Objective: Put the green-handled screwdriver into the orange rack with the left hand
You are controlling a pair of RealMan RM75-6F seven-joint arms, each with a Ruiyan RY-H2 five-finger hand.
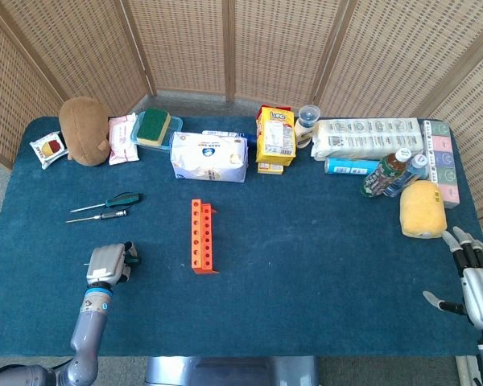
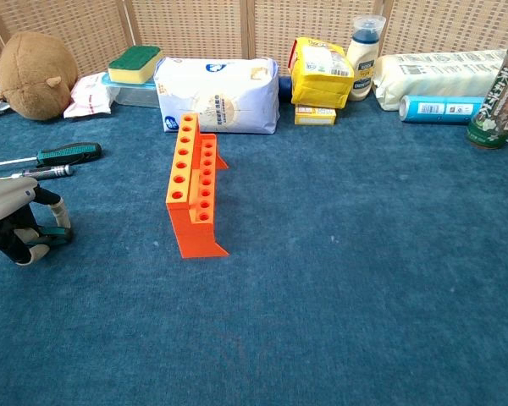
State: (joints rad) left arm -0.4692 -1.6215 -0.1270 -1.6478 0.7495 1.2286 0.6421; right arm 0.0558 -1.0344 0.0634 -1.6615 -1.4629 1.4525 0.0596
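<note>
The orange rack (image 1: 201, 235) (image 2: 190, 182) stands mid-table with its rows of holes facing up. One green-handled screwdriver (image 1: 121, 199) (image 2: 68, 154) lies on the cloth to the left of it. My left hand (image 1: 107, 261) (image 2: 13, 220) is low at the near left, fingers curled around a short teal-green handle (image 2: 55, 238), apparently a second green-handled screwdriver; its shaft is hidden. My right hand (image 1: 476, 277) hovers at the near right edge, fingers spread, holding nothing.
A thin dark-handled screwdriver (image 1: 105, 215) (image 2: 42, 172) lies just in front of the green one. Along the back stand a brown plush (image 1: 84, 121), a sponge box (image 1: 154, 129), a white bag (image 1: 209, 155), yellow boxes (image 1: 275, 138), bottles (image 1: 386, 173) and a yellow sponge (image 1: 422, 209).
</note>
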